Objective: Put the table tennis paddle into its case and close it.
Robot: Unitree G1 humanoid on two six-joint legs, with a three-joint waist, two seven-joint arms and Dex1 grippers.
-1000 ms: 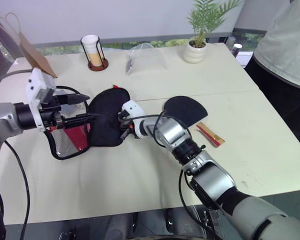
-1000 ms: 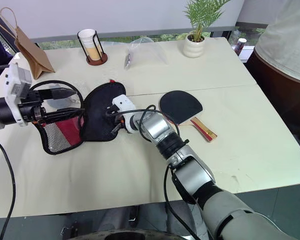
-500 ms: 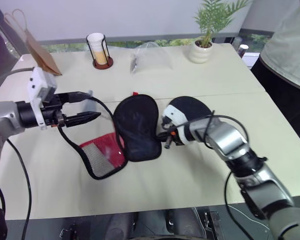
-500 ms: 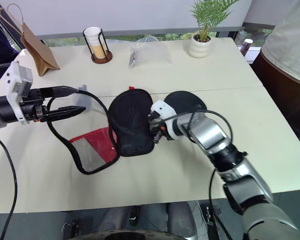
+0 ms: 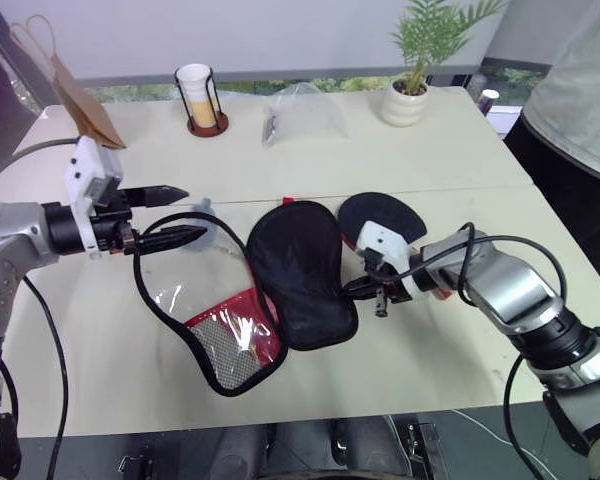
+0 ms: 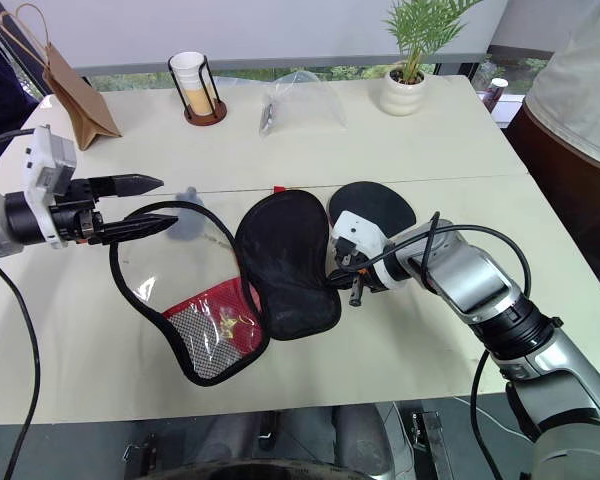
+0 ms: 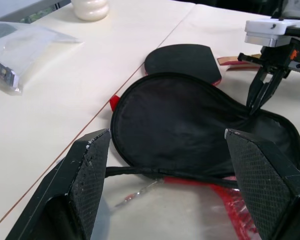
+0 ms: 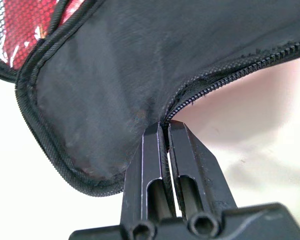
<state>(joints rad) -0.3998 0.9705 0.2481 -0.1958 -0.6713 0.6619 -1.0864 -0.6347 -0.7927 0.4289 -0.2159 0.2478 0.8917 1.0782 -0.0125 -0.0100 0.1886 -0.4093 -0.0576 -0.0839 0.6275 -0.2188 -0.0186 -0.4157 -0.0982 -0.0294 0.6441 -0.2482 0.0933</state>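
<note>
The case (image 5: pixel 300 272) lies unzipped and spread on the table, with its black flap (image 7: pixel 190 125) toward the paddle and its red mesh half (image 5: pixel 230 340) near the front edge. My right gripper (image 8: pixel 165 126) is shut on the zip edge of the black flap. My left gripper (image 5: pixel 192 211) hovers open at the left. The rim (image 7: pixel 140 173) of the mesh half rises off the table, runs between its fingers and loops around the lower one. The table tennis paddle (image 5: pixel 385 214) lies flat just behind my right gripper, black face up. Its handle (image 7: pixel 235 60) points right.
Along the table's far side stand a brown paper bag (image 5: pixel 75 95), a cup in a wire holder (image 5: pixel 202 95), a clear plastic bag (image 5: pixel 300 110) and a potted plant (image 5: pixel 410 90). A person (image 5: pixel 580 100) stands at the right edge.
My right gripper has pulled the black flap to the right, up against the paddle, and the case has spread wider open. My left gripper has stayed in place.
</note>
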